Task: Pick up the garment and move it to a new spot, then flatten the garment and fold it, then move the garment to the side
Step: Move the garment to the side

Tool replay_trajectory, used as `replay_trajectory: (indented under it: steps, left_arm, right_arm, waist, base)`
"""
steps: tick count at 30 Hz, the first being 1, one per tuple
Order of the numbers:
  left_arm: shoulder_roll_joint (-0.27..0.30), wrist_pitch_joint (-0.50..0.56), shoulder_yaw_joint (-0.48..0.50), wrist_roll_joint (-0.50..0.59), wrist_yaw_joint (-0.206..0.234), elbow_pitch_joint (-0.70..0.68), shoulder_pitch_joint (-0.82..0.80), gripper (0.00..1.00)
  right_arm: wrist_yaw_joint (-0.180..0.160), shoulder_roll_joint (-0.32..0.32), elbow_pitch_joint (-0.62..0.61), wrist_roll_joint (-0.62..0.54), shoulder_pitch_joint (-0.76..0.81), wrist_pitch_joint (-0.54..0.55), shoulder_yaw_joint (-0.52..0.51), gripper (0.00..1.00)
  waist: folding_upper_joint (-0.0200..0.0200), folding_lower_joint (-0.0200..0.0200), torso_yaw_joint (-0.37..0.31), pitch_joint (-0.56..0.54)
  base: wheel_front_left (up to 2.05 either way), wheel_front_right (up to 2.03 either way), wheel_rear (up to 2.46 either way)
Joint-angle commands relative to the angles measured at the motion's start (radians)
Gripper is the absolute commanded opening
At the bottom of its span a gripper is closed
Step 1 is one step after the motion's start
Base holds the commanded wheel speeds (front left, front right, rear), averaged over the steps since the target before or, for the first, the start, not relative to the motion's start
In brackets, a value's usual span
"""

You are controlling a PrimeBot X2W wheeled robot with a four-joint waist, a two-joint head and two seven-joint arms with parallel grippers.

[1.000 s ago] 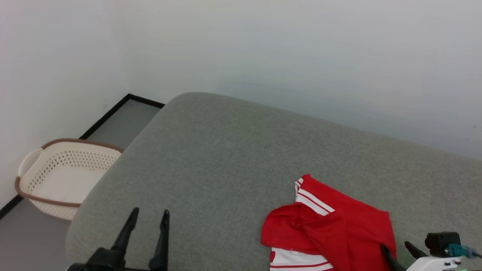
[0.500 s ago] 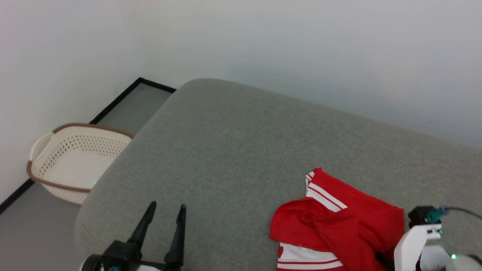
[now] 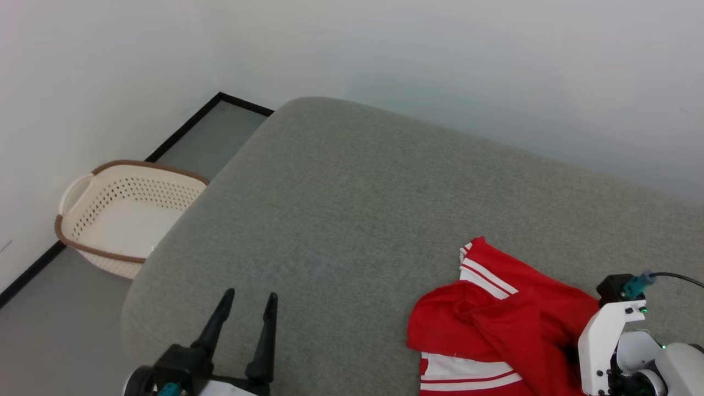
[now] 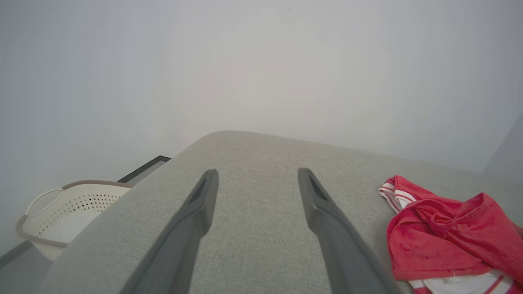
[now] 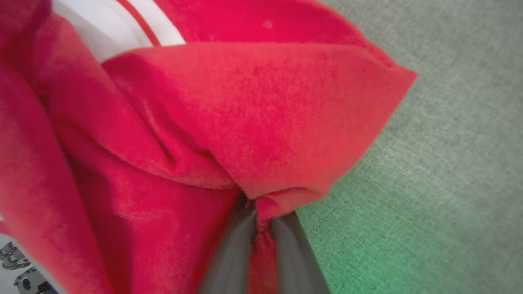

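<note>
The garment (image 3: 495,319), a red shirt with white, red-striped sleeves, lies crumpled on the grey cushioned surface (image 3: 357,209) at the lower right. My right gripper (image 5: 257,208) is shut on a bunched fold of its red cloth (image 5: 265,102); in the head view the white right wrist (image 3: 608,335) stands over the garment's right edge and hides the fingers. My left gripper (image 3: 250,297) is open at the lower left, over bare cushion, well left of the garment (image 4: 441,241). Nothing is between the left gripper's (image 4: 257,175) fingers. No lettering shows.
A cream perforated basket (image 3: 121,214) with a brown rim stands on the grey floor left of the cushion, against the white wall. It also appears as the basket (image 4: 61,208) in the left wrist view. A wall runs behind the cushion's far edge.
The right gripper has gone from open to shut on the garment's right edge, and its wrist has come in over the cloth. The head camera has shifted. The left gripper stays open.
</note>
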Motion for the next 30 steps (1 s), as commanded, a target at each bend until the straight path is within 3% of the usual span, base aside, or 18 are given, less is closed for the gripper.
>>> replay_trajectory:
  steps: [1,30]
  left_arm:
    - [0.000,-0.002,0.003,-0.007,-0.002,0.000,-0.009,1.00]
    - [0.030,-0.002,-0.018,-0.021,-0.002,0.025,-0.032,1.00]
  right_arm:
    - [-0.001,0.012,0.012,0.008,0.005,0.008,0.018,0.00]
    - [-0.002,-0.173,-0.196,0.037,-0.160,0.034,0.085,0.00]
  waist:
    - [-0.0001,0.0000,-0.002,0.000]
    - [-0.0001,0.0000,-0.115,-0.023]
  base:
    - [0.00,0.00,0.00]
    - [0.00,0.00,0.00]
